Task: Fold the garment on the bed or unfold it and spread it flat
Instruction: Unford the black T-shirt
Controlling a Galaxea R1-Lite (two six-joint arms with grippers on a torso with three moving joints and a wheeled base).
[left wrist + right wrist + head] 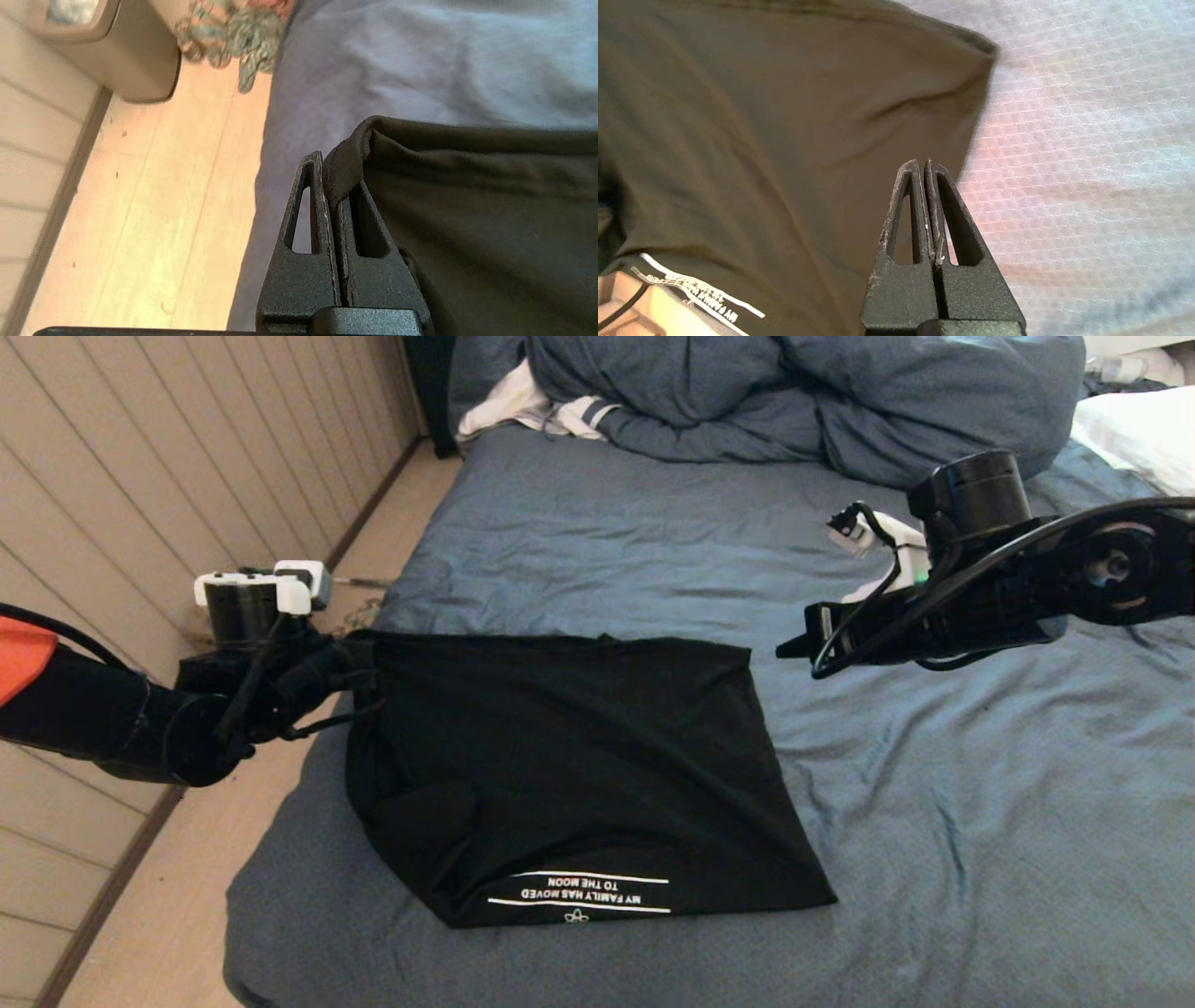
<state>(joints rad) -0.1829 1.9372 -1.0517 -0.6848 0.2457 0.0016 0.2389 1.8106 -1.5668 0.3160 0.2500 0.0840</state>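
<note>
Nearest the camera, white lettering [579, 891] runs along the garment's [569, 765] near edge at 6 o'clock, reading upside down from my position. Garment lies on the bed [934, 821], toward its 9 o'clock side, plain black face mostly uppermost.

Left claw [359, 663]: clamped shut on the garment's far corner at 10 o'clock; cloth is pinched between the fingers [313, 205] and wraps over one tip. Right claw [798, 644]: closed on nothing, hanging above the sheet just off the far corner at 2 o'clock.

Step in hand, by my judgement: a spreading flat under way, one corner secured. Next move calls for letting go of that corner and drawing the left claw off to the left, so the cloth is not dragged.

Orientation: far edge runs straight from 9 to 3 o'clock; the shape widens toward 6. Long axis appears to run roughly 9 to 3, though not markedly.
</note>
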